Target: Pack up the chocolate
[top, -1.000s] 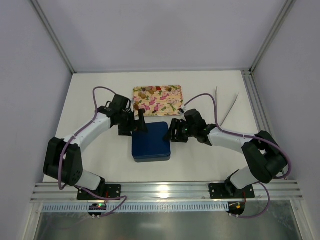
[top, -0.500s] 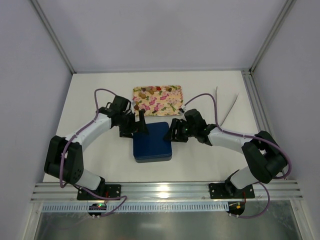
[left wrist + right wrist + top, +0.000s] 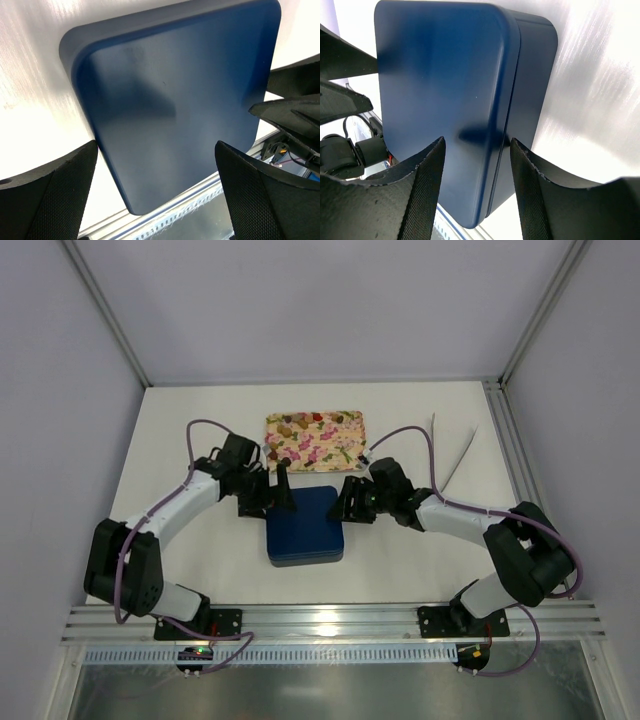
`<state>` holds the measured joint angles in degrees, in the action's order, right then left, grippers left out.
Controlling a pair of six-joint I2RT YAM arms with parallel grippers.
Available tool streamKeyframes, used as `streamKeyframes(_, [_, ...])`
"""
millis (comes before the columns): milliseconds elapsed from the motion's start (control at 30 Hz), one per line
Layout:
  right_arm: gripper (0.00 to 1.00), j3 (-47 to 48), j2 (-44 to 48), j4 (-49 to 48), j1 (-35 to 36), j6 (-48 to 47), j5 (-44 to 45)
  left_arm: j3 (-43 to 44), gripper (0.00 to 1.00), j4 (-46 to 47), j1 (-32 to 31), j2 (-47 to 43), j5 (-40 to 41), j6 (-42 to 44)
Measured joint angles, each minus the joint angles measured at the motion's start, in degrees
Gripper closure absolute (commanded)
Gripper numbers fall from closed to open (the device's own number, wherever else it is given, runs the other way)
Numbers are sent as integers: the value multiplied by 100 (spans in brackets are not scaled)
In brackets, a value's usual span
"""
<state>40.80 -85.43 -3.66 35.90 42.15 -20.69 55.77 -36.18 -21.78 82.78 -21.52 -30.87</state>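
**At table centre, two grippers crowd one navy lid point(image 3: 304, 524)**

Across the white table point(image 3: 180, 430) the light is flat and even. Pale grey walls point(image 3: 300, 310) close it in on three sides, and aluminium frame posts point(image 3: 105, 312) run up the corners. Up at the far middle sits a floral tray point(image 3: 340, 445), and that's where the chocolate point(image 3: 292, 425) is: a few tiny brown bites along the tray's left side and far edge, hard to pick out from the pink-and-yellow pattern. Some are near the left arm.

The left gripper point(image 3: 268, 495) is at the lid's far left corner with its fingers spread wide and nothing between them. The right gripper point(image 3: 343, 505) is at the far right corner, its jaws partly apart and clamping nothing.

From overhead the lid is just a dark square. The left wrist view shows its broad, glossy top with rounded corners, framed by both textured fingers point(image 3: 45, 195). The right wrist view catches the rounded edge and a darker side wall below it, and the tray is out of both wrist shots.
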Motion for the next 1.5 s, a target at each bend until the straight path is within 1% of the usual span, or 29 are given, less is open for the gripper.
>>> streamKeyframes(33, [44,0,0,-11,2,0,2,0,4,-20,-13,-28,2,11])
streamKeyframes(67, [47,0,0,-15,4,-2,4,0,4,-46,-22,-46,7,17])
streamKeyframes(333, [47,-2,0,-13,37,-15,61,9,5,-295,-188,-83,170,136])
streamKeyframes(400, [47,-2,0,-13,59,-26,63,9,7,-369,-212,-83,289,136])
streamKeyframes(567, [44,-2,0,7,103,-63,70,9,9,-597,-221,-81,750,125])
streamKeyframes(733, [43,-2,0,44,114,-114,85,-90,13,-647,-221,-101,1040,-22])
streamKeyframes(833, [42,-20,0,44,114,-131,87,-393,18,-549,-219,-203,1056,-214])
streamKeyframes(900, [42,-35,0,46,116,-133,85,-553,20,-442,-221,-317,979,-376])
streamKeyframes(933, [43,-50,0,39,118,-133,85,-627,24,-374,-221,-376,975,-476])
streamKeyframes(1000, [42,-101,0,24,122,-133,85,-809,26,-179,-219,-494,896,-667])
streamKeyframes(1033, [42,-136,4,22,125,-129,83,-890,29,-85,-214,-549,861,-778])
streamKeyframes(1133, [39,-219,33,-70,136,-125,55,-1078,33,186,-214,-623,721,-1038])
streamKeyframes(1267, [39,-317,44,-190,155,-105,22,-1237,40,590,-214,-557,452,-1351])
streamKeyframes(1367, [39,-354,66,-240,133,-107,70,-1292,43,734,-179,-474,352,-1473])
streamKeyframes(1467, [39,-400,92,-308,122,-107,133,-1342,48,872,-160,-391,262,-1572])
streamKeyframes(1500, [39,-417,96,-343,116,-105,160,-1346,51,907,-160,-363,238,-1602])
